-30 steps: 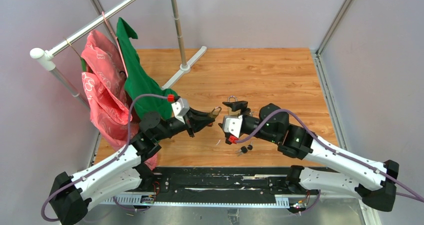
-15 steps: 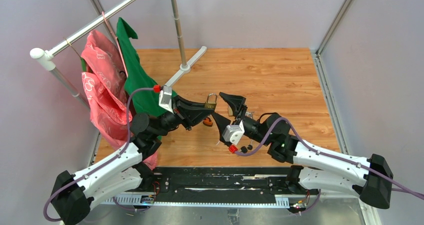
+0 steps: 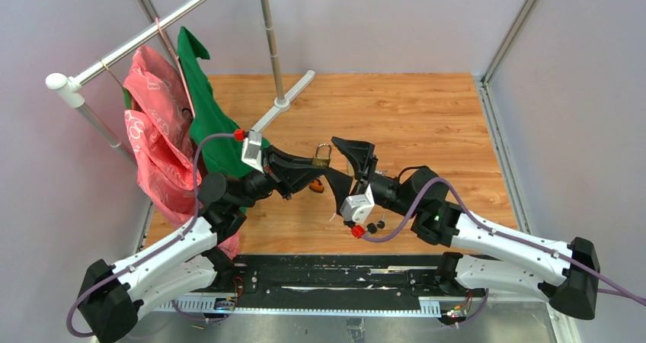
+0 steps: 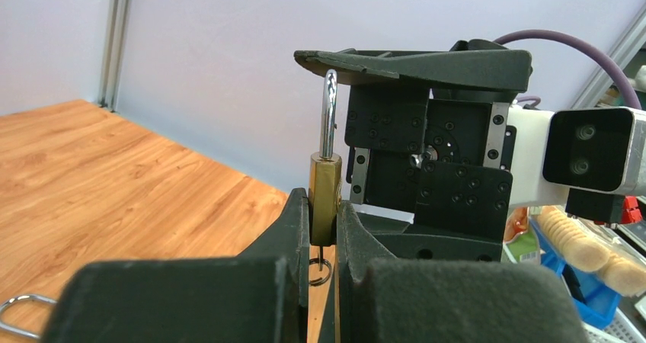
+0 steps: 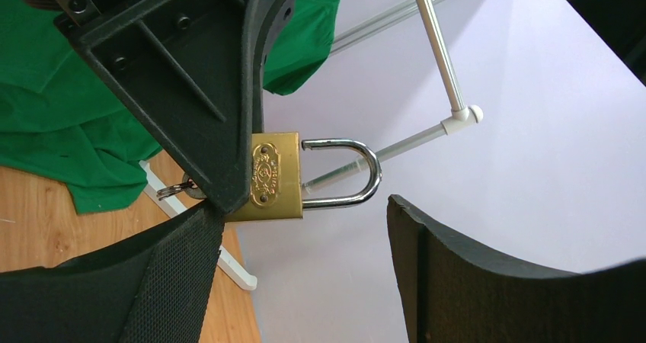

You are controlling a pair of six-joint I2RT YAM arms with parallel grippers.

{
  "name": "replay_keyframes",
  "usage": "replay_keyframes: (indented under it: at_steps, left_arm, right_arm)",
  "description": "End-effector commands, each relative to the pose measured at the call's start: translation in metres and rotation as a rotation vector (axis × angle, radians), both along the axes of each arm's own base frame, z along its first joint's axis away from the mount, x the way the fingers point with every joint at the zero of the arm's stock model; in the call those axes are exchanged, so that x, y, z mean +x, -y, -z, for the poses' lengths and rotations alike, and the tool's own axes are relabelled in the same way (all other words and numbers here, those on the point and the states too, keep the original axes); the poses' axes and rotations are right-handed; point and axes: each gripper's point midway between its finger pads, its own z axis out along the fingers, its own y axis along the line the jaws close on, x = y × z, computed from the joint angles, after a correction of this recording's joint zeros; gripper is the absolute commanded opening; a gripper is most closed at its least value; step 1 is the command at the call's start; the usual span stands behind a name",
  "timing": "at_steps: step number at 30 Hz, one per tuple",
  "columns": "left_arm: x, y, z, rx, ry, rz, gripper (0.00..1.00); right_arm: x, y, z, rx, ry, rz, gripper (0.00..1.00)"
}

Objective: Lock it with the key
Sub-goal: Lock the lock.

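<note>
The padlock (image 5: 276, 177) is held up off the table (image 3: 426, 114), its brass body clamped in the closed left gripper (image 4: 324, 225). Its shackle (image 5: 358, 171) is seen open at one end, so nothing is locked yet. The right gripper (image 5: 305, 274) is spread wide either side of it, empty; closing the shackle and locking it are left

Grips a brass padlock (image 3: 321, 160) upright in the left gripper (image 3: 315, 171), raised above the wooden bench (image 3: 411, 114). Spreads the right gripper (image 3: 345, 168) wide just beside the padlock, without touching it. Shows small dark keys (image 3: 372, 226) on the bench beneath the right arm, and pink cloth (image 3: 156, 149) and green cloth (image 3: 204, 110) on a rack (image 3: 114, 53) at left.
</note>
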Motion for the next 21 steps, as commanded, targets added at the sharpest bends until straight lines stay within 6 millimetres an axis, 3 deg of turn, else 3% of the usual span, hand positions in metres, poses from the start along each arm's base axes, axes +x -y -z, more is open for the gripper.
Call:
replay_keyframes:
  at_steps: [1, 21]
  left_arm:
    - [-0.002, -0.001, -0.016, -0.026, 0.041, 0.000, 0.00]
    - [0.005, 0.004, -0.001, 0.020, -0.010, 0.000, 0.00]
  right_arm:
    - [-0.010, -0.006, -0.013, -0.030, 0.062, -0.040, 0.79]
    - [-0.009, -0.022, -0.008, -0.177, 0.121, -0.054, 0.77]
